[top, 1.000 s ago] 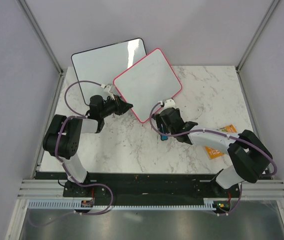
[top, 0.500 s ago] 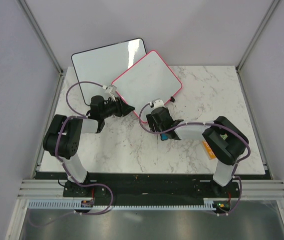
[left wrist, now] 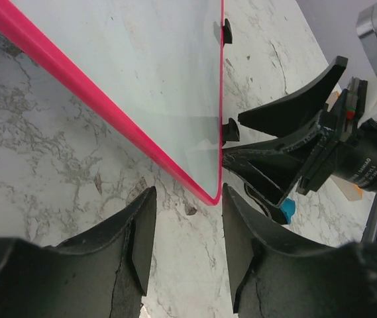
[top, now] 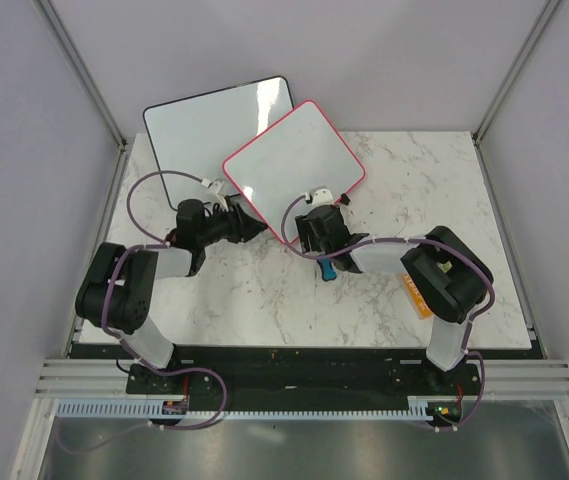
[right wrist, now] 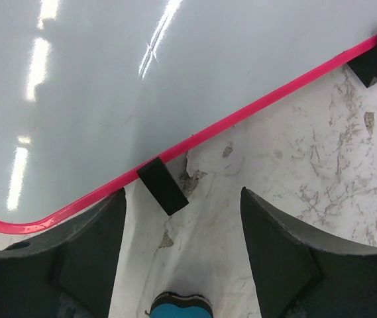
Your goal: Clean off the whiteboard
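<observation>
The pink-framed whiteboard (top: 294, 160) stands tilted at the back of the marble table. Its surface looks blank in all views. My left gripper (top: 252, 228) is open, with the board's lower corner (left wrist: 209, 193) just ahead between its fingers (left wrist: 142, 235). My right gripper (top: 312, 224) is open and empty. It faces the board's near edge (right wrist: 241, 126), with a black foot (right wrist: 163, 187) between its fingertips. A blue eraser (top: 329, 270) lies on the table under the right wrist. It also shows in the right wrist view (right wrist: 178, 308) and the left wrist view (left wrist: 287, 211).
A larger black-framed whiteboard (top: 209, 125) leans behind the pink one at the back left. An orange packet (top: 424, 300) lies at the right, partly under my right arm. The two grippers are close together at the board's lower corner.
My right gripper moved left and back, up to the board's near edge, and its arm folded in. The pink board shifted slightly left. My left gripper moved slightly nearer the board's corner.
</observation>
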`<action>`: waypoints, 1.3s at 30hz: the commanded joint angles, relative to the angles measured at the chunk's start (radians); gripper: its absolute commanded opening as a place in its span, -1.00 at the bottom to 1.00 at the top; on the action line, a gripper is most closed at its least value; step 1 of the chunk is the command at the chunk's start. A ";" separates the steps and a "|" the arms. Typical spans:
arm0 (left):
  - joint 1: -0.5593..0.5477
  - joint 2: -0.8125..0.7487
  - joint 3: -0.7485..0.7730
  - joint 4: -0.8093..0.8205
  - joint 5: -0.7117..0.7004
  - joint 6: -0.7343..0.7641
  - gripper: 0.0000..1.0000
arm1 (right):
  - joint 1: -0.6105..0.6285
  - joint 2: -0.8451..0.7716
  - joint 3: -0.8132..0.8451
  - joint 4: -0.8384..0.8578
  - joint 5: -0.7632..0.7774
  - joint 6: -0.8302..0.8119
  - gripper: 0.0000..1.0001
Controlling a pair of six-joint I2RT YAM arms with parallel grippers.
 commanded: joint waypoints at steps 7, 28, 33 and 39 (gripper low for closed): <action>-0.006 -0.170 -0.125 -0.011 -0.008 -0.007 0.00 | -0.004 0.061 0.035 0.121 -0.255 -0.027 0.42; -0.006 -0.769 -0.260 -0.330 -0.327 0.047 0.05 | 0.125 0.204 0.299 -0.106 -0.431 -0.182 0.45; -0.005 -0.762 -0.229 -0.384 -0.345 0.062 0.09 | 0.131 0.183 0.298 -0.106 -0.445 -0.171 0.47; -0.005 -0.716 -0.205 -0.404 -0.324 0.084 0.61 | 0.131 0.008 0.147 -0.074 -0.416 -0.104 0.58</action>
